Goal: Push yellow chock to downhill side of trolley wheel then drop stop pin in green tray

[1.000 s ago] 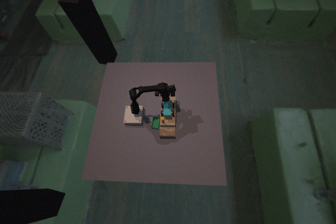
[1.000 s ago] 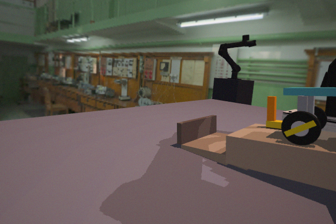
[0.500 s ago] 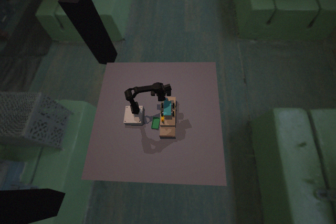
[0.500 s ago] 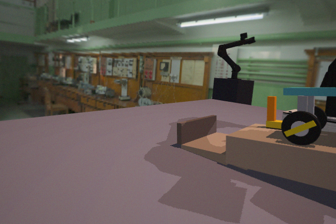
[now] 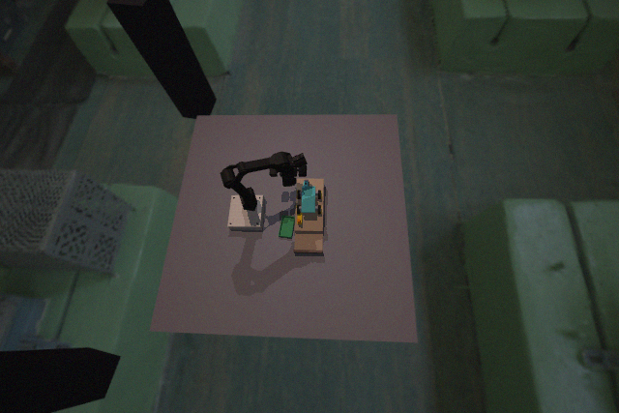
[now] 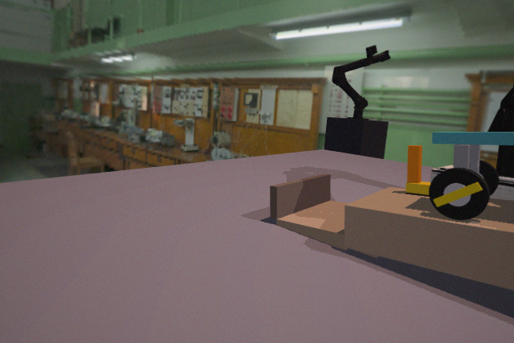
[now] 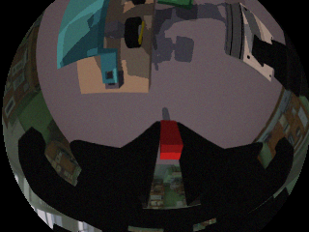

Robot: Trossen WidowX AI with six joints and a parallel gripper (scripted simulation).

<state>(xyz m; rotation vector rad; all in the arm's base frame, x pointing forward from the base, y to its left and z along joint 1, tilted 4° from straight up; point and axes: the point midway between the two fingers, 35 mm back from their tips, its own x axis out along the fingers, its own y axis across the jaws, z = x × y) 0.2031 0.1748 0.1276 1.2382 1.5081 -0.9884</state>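
Observation:
My gripper (image 5: 288,180) (image 7: 168,126) is shut on the red-headed stop pin (image 7: 170,140), its grey shaft pointing away from the fingers. It holds the pin in the air beside the ramp's uphill end, clear of the trolley. The teal trolley (image 5: 309,202) (image 6: 477,138) (image 7: 79,34) stands on the wooden ramp (image 5: 313,226) (image 6: 414,226) (image 7: 137,85). The bracket hole (image 7: 110,74) at its uphill end is empty. The yellow chock (image 5: 300,220) (image 6: 417,188), orange handle upright, is at the downhill side of the robot-side wheel; contact is hidden. The green tray (image 5: 286,227) (image 7: 175,2) lies beside the ramp.
The white robot base (image 5: 246,213) (image 7: 256,50) stands left of the tray in the top view. A low end wall (image 6: 299,196) closes the ramp's downhill end. The ramp and trolley lie between the gripper and the far right of the table (image 5: 365,228).

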